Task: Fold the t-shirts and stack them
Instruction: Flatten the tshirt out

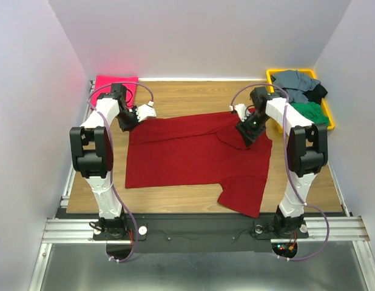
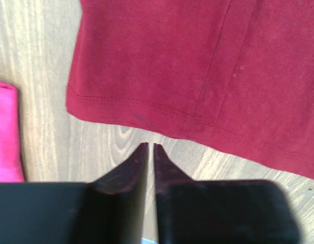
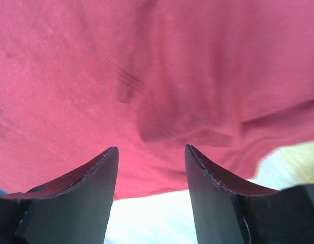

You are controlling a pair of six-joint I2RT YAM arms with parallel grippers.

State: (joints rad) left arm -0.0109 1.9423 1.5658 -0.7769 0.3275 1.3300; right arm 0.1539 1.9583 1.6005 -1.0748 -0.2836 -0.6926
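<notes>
A dark crimson t-shirt (image 1: pixel 193 154) lies spread on the wooden table, one sleeve hanging toward the front edge. A hot-pink t-shirt (image 1: pixel 114 85) lies folded at the back left. My left gripper (image 1: pixel 128 121) hovers at the crimson shirt's back left corner. In the left wrist view its jaws (image 2: pixel 150 145) are a narrow slit apart over bare wood, just short of the stitched hem (image 2: pixel 147 109), holding nothing. My right gripper (image 1: pixel 244 132) is over the shirt's back right part. Its jaws (image 3: pixel 152 148) stand wide open just above the wrinkled red fabric (image 3: pixel 147 66), empty.
A yellow bin (image 1: pixel 269 74) at the back right holds grey (image 1: pixel 293 82), green (image 1: pixel 309 111) and black (image 1: pixel 320 91) shirts. The pink shirt's edge (image 2: pixel 5 132) shows left of my left fingers. White walls close in the table on three sides.
</notes>
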